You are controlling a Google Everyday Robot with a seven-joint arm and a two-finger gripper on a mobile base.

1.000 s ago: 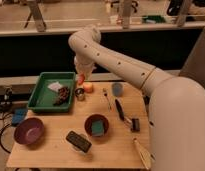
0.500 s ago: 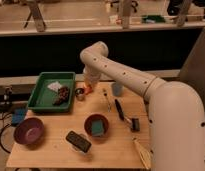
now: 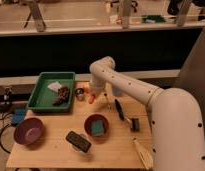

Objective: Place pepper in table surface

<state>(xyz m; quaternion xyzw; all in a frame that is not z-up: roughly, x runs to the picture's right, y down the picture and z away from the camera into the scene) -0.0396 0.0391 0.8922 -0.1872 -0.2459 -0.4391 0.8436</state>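
The pepper (image 3: 91,98), small and orange-red, shows just below my gripper (image 3: 92,93), low over the light wooden table surface (image 3: 56,150), a little right of the green tray. I cannot tell whether the pepper rests on the wood or is still held. The white arm bends over the table's back middle and hides most of the gripper. A stubby pale-orange object (image 3: 80,93) sits just left of the pepper.
The green tray (image 3: 38,102) at back left holds dark brownish pieces (image 3: 61,95) and a white item. A purple bowl (image 3: 29,131), a red bowl with a green sponge (image 3: 97,125), a dark flat object (image 3: 78,141) and a black tool (image 3: 120,109) lie on the table.
The arm has swung right and downward, carrying the gripper from beside the tray's right edge down toward the table just right of the tray.
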